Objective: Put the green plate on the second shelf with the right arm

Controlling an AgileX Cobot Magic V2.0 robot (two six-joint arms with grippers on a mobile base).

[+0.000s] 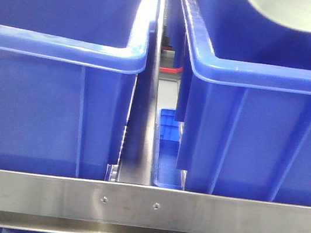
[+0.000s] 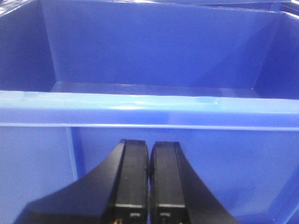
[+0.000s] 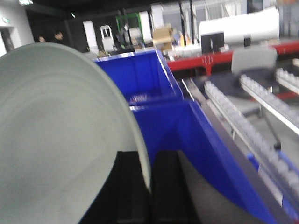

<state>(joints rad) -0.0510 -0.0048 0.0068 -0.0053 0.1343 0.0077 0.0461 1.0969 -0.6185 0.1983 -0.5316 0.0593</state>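
Right tool (image 3: 150, 163) tight on green plate (image 3: 60, 140) rim above blue bin (image 3: 196, 140); left tool (image 2: 149, 151) together, empty

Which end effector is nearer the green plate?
Right. The right end effector is shut on the rim of the pale green round plastic plate; the left end effector, shut, faces a blue plastic bin, plate out of its view.
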